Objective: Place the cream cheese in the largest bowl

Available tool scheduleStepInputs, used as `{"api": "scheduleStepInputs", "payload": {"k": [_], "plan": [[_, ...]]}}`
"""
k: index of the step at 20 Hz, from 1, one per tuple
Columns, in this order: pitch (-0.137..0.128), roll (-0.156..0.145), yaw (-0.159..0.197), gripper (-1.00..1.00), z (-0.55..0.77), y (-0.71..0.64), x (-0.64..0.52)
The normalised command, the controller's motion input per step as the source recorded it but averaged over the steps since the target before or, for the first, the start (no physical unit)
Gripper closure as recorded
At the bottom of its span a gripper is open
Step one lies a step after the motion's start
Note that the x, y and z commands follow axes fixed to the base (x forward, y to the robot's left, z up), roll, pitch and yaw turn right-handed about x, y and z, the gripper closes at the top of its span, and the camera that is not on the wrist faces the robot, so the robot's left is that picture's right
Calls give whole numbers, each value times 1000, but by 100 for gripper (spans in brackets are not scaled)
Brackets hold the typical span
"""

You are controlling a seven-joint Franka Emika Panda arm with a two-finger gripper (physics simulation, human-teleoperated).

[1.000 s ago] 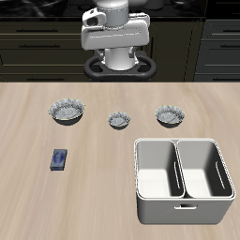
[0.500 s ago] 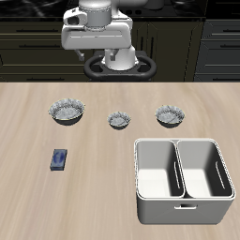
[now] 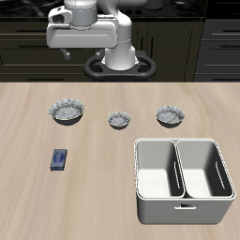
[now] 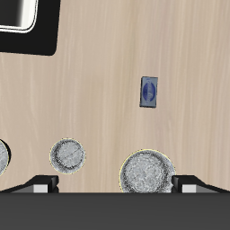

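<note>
The cream cheese (image 3: 59, 159) is lying flat on the table, near the front edge, apart from everything. It is probably light and stiff, maybe a little slippery; gripping across its short sides seems safest. Just behind it the largest bowl (image 3: 67, 112) is standing. Farther back, the gripper (image 3: 67, 53) is hanging high; its fingers are wide apart.

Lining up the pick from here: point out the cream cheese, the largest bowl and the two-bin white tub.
cream cheese (image 3: 59, 159), exterior view, middle of the box's top face.
largest bowl (image 3: 67, 113), exterior view, pale inside.
largest bowl (image 4: 147, 171), wrist view, inside.
white tub (image 3: 179, 178), exterior view, centre divider wall.
</note>
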Motion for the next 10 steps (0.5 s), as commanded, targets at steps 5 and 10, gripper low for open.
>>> {"api": "scheduleStepInputs", "payload": {"k": [5, 10], "plan": [[-12, 15, 2, -100, 113, -229, 45], [31, 77, 2, -100, 24, -181, 93]]}}
